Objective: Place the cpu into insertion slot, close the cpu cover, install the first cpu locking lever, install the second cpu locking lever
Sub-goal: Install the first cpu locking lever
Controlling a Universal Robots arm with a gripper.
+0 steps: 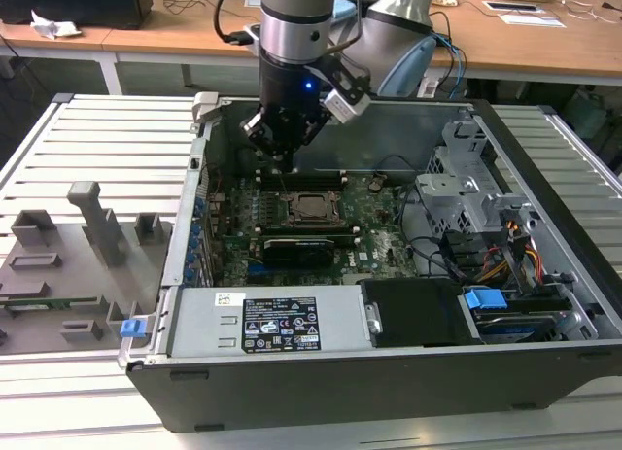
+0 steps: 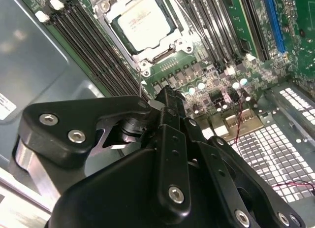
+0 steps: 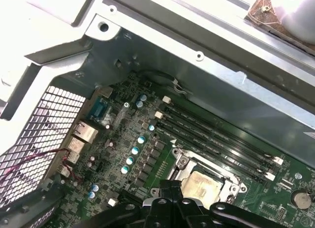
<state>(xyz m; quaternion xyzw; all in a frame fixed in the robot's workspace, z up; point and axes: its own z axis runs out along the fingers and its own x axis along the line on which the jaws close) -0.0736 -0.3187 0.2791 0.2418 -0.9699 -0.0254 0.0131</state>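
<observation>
The cpu (image 2: 145, 23) sits seated in the insertion slot (image 2: 114, 22), the cpu cover (image 2: 163, 51) down around it; the gripper (image 2: 166, 96) hovers near, fingers together, empty; the locking lever (image 2: 140, 86), likely thin, stiff, springy, suits pressing near its free end

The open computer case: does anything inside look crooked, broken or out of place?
Nothing looks broken or spilled. The chip lies square in its socket under the metal frame. Only a thin lever beside it stands upright, right at the gripper.
</observation>
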